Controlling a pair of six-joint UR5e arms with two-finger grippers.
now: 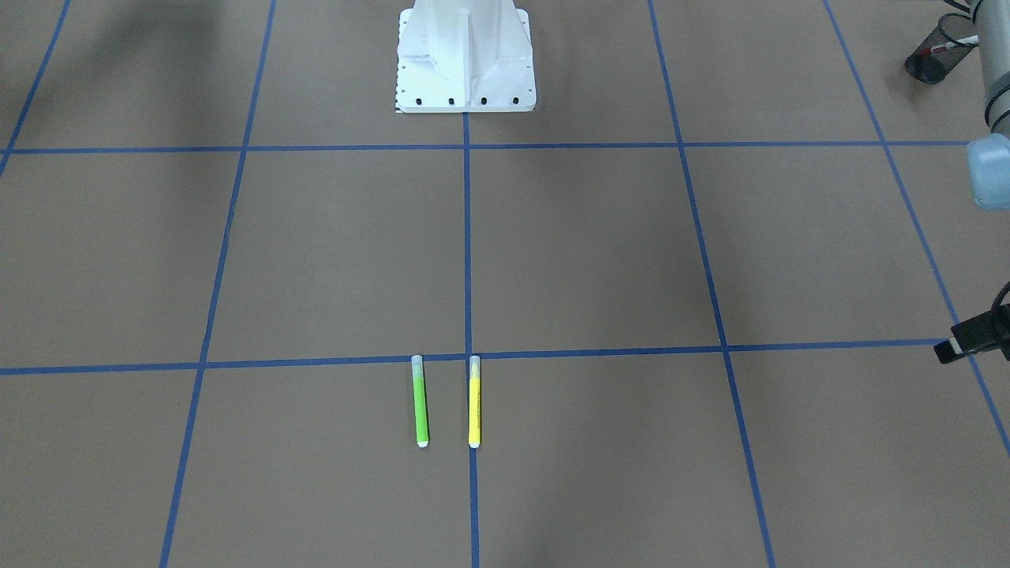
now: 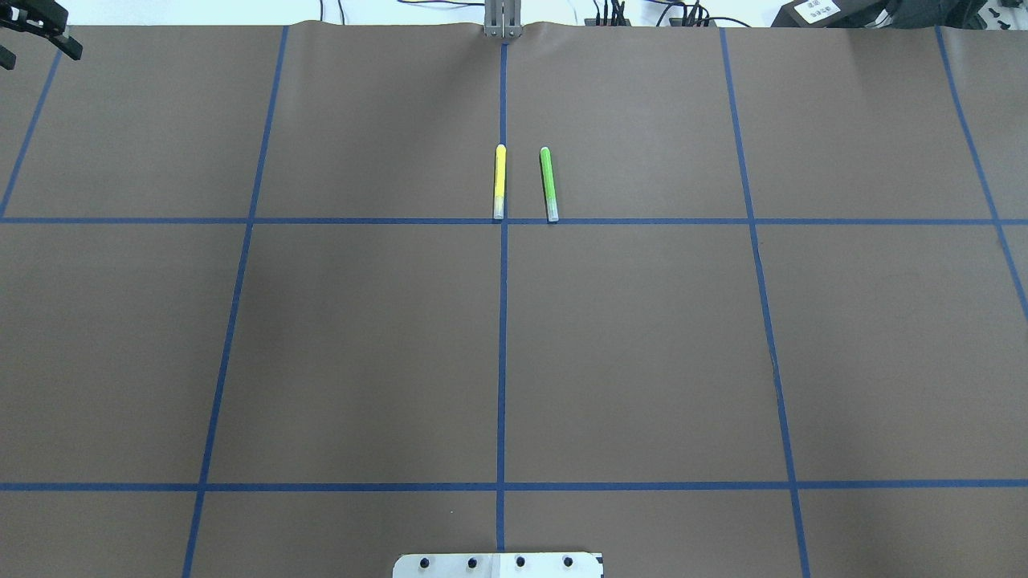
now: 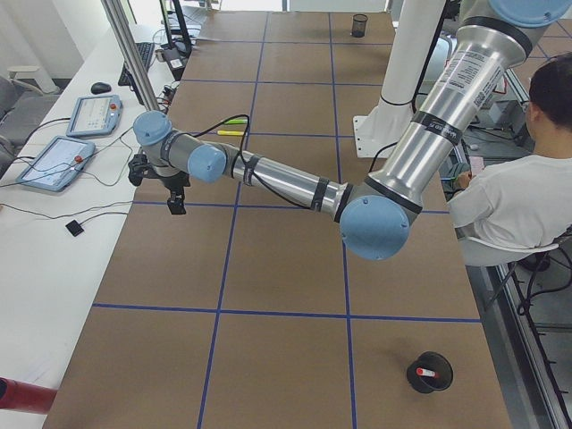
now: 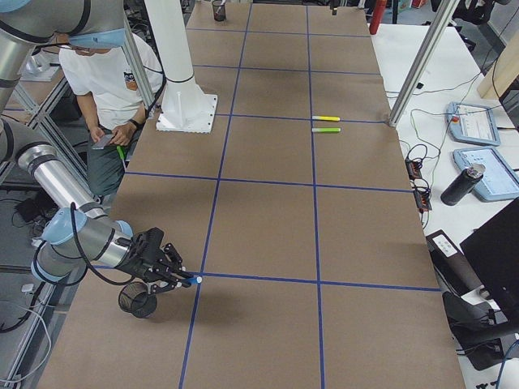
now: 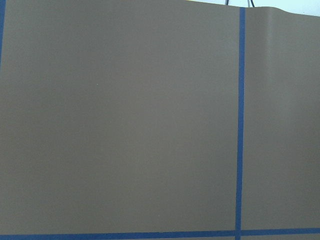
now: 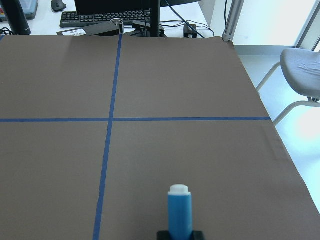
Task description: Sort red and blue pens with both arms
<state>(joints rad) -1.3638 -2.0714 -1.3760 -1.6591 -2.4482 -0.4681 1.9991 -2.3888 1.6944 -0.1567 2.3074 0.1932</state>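
Note:
The blue pen (image 6: 179,212), white end forward, sticks out of my right gripper (image 6: 180,234), which is shut on it. In the exterior right view this gripper (image 4: 174,275) hovers tilted just above a black mesh cup (image 4: 138,301) at the table's near corner. The red pen (image 3: 427,373) stands in another black mesh cup (image 3: 430,372), also visible as the cup (image 1: 935,57) in the front-facing view. My left gripper (image 2: 36,32) hangs far out at the table's far left corner, its fingers apart and holding nothing.
A yellow marker (image 2: 499,182) and a green marker (image 2: 548,184) lie side by side near the table's far middle, on the blue tape grid. The white robot pedestal (image 1: 465,55) stands at the near edge. A seated person (image 3: 509,197) is beside the table.

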